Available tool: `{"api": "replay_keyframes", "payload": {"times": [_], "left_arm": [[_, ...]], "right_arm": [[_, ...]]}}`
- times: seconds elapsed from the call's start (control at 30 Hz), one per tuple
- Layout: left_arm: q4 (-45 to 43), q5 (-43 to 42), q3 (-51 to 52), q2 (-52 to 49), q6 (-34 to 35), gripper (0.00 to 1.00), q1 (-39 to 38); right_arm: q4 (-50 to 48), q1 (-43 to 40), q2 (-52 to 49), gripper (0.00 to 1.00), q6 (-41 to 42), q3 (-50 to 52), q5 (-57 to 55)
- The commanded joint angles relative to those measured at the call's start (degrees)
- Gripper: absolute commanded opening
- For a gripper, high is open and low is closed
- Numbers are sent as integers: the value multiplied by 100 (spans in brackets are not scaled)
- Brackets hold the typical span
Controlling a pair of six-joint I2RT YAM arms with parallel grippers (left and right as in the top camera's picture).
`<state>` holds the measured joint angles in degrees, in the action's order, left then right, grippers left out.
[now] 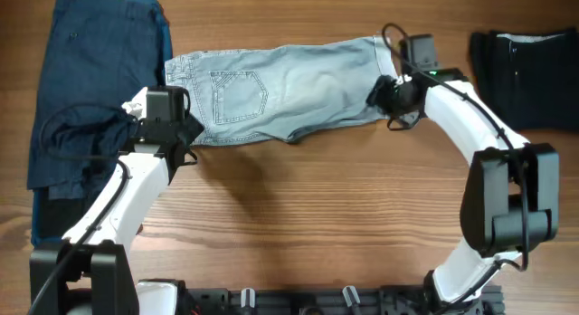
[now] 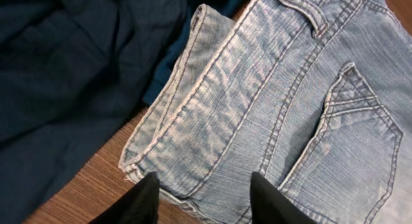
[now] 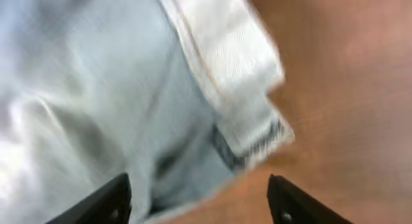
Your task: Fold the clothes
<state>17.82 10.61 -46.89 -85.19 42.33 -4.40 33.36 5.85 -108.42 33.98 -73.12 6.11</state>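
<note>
Lying flat on the brown wooden table (image 1: 317,215), pale blue denim shorts (image 1: 271,93) with the long axis running left to right. The waistband end sits beneath the black-fingered left gripper (image 2: 209,201) and the cuffed hem beneath the right gripper (image 3: 203,201). Both sets of jaws are parted and hold nothing, each nearest its own end.

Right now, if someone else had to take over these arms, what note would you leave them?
Left gripper: open, over the waistband end of the denim shorts, holding nothing.
Right gripper: open, at the cuffed hem end, holding nothing.
The shorts lie flat across the table, apparently already folded leg over leg.
Rumpled navy garments at far left; a neater dark garment at far right.
Left to do: fold the shorts across, then the navy ones.
</note>
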Motion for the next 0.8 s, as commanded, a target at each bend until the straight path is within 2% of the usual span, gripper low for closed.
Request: {"api": "replay_keyframes", "payload": {"times": [0.0,0.1,0.4,0.5,0.63,0.73,0.77], "left_arm": [[9,-9,-37,0,-31,46,17],[4,-9,-37,0,-28,47,15],[4,-11,-37,0,-31,47,15],[7,-11,-37,0,-28,47,15],[4,-11,-37,0,-28,47,15],[4,-11,-37,0,-28,47,15],[4,-11,-37,0,-28,47,15]], "right_arm": [[-476,-509,59,74,-789,-37,748],[-940,-863,-129,76,-1362,-37,1517],[-1029,-920,-839,74,-1982,-37,1943],[-820,-920,-837,71,-2052,-37,1921],[-850,-920,-839,62,-2094,-37,1714],[-1036,-920,-839,62,-2087,-37,1543],[-1088,-920,-841,57,-2081,-37,1528]]}}
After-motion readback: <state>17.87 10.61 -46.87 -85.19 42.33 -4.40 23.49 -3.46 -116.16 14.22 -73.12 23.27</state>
